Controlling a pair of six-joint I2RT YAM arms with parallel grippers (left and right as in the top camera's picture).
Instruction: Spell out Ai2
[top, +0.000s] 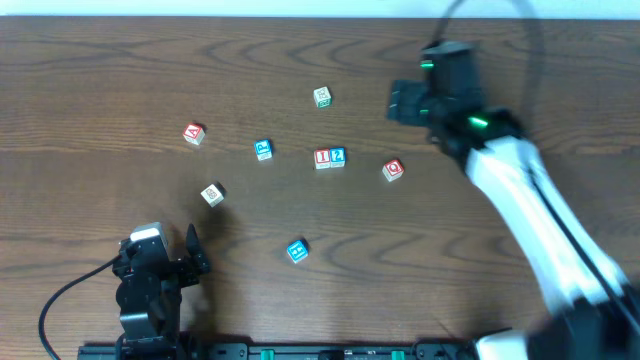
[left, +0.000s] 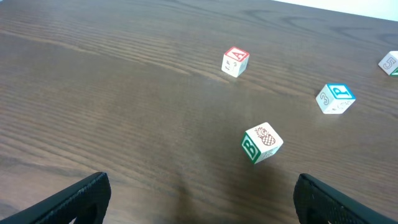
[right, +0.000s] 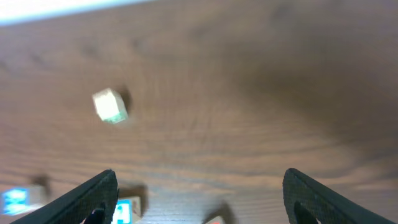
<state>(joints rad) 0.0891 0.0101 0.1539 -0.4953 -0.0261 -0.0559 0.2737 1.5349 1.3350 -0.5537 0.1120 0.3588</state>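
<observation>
Letter blocks lie scattered on the wooden table. A red "A" block (top: 194, 134) sits at the left, also in the left wrist view (left: 235, 61). A red "1" block (top: 322, 158) and a blue "2" block (top: 338, 157) touch side by side at the centre. My left gripper (top: 190, 255) is open and empty near the front left edge (left: 199, 202). My right gripper (top: 405, 100) is open and empty, raised over the back right of the table (right: 198, 199).
Other blocks: a blue one (top: 263, 150), a green-lettered "B" one (top: 211, 194) (left: 261, 142), a blue one at the front (top: 297, 250), a green one at the back (top: 321, 96) (right: 110, 105), a red one (top: 393, 170). The right wrist view is blurred.
</observation>
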